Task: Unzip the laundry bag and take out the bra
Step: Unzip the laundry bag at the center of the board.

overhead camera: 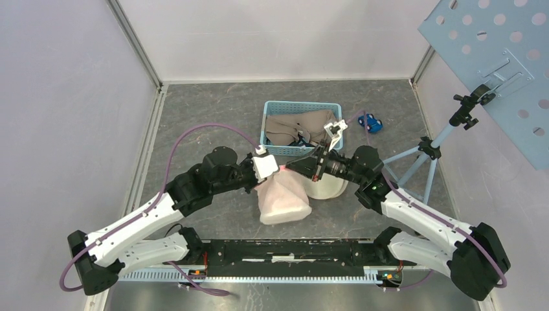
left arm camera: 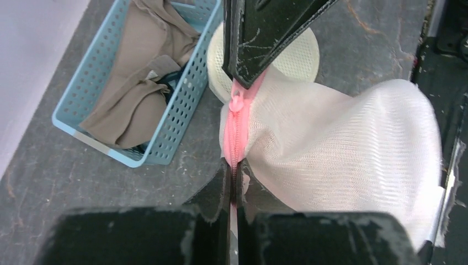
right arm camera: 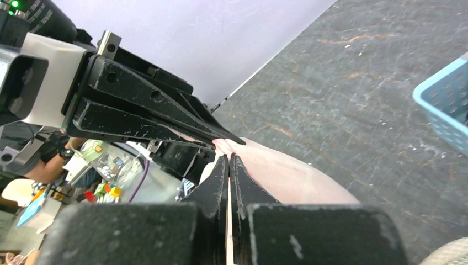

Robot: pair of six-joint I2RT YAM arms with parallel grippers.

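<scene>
The white mesh laundry bag (overhead camera: 285,197) hangs lifted between both grippers over the table's middle. Its pink zipper (left arm camera: 234,130) is closed, with the pull (left arm camera: 237,103) near the top. My left gripper (left arm camera: 234,170) is shut on the pink zipper tape below the pull. My right gripper (right arm camera: 229,160) is shut on the bag's pink edge just beyond the pull, and its fingers (left arm camera: 259,38) show from above in the left wrist view. In the top view the left gripper (overhead camera: 280,170) and right gripper (overhead camera: 294,167) meet tip to tip. No bra shows; the bag (left arm camera: 342,143) looks filled.
A blue basket (overhead camera: 268,126) of beige garments stands just behind the grippers, also in the left wrist view (left arm camera: 182,105). A cream round mesh item (overhead camera: 327,188) lies under the right gripper. A blue toy car (overhead camera: 371,122) and a tripod (overhead camera: 421,159) with a perforated board stand at right.
</scene>
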